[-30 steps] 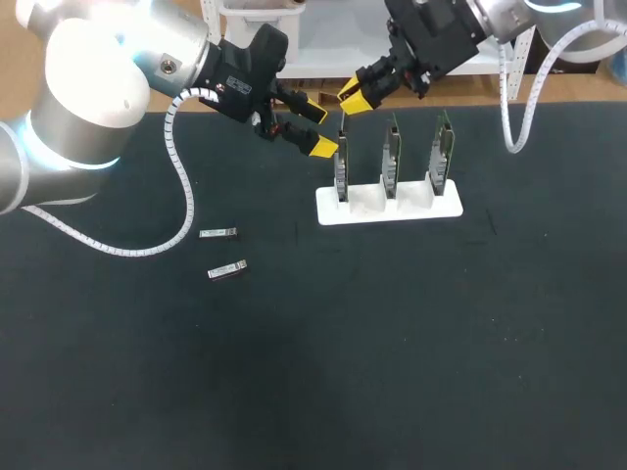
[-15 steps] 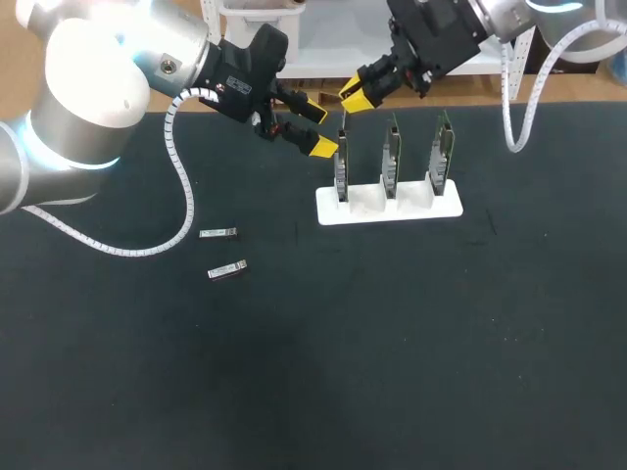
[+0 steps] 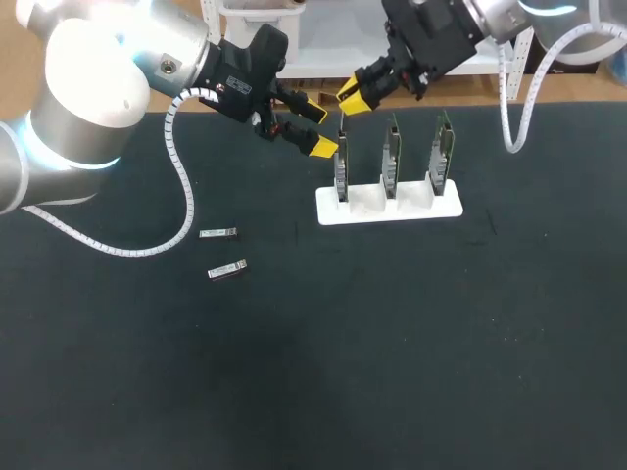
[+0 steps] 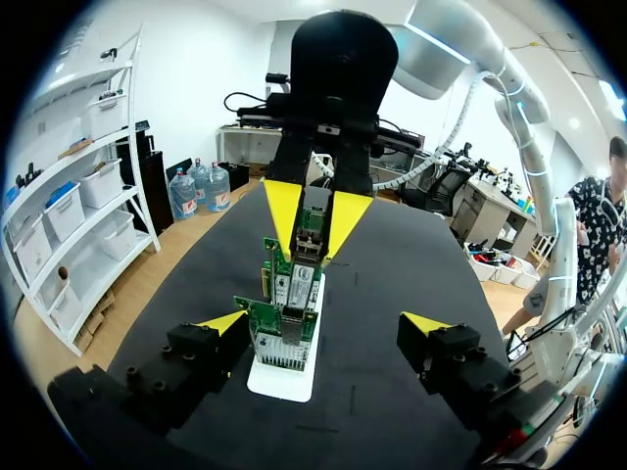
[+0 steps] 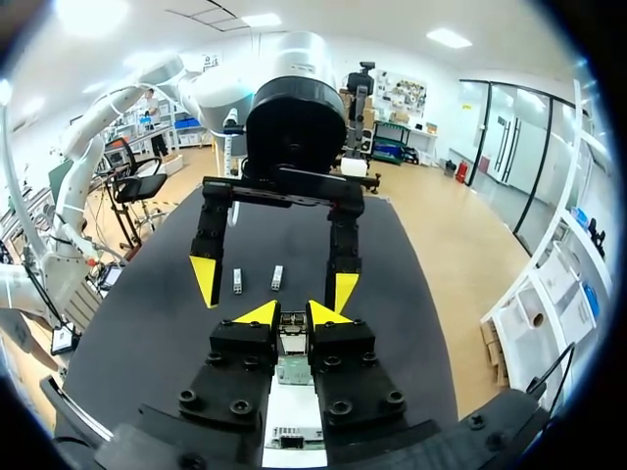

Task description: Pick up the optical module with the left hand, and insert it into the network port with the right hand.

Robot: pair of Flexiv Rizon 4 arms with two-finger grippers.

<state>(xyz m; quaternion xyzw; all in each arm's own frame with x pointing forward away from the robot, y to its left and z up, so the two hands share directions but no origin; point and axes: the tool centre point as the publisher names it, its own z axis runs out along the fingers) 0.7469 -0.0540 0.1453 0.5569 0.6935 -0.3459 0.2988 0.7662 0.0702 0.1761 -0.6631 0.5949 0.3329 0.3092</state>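
Here, right gripper: tilted down from the far side, pinching the optical module just above the white stand's leftmost card.
Left gripper: fingers spread wide, beside that card.
Spare modules: on the table, well left of the stand.

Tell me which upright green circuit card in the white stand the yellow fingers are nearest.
The green circuit card at the white stand's left end in the head view: both arms' fingers sit by its top; the other two stand clear.
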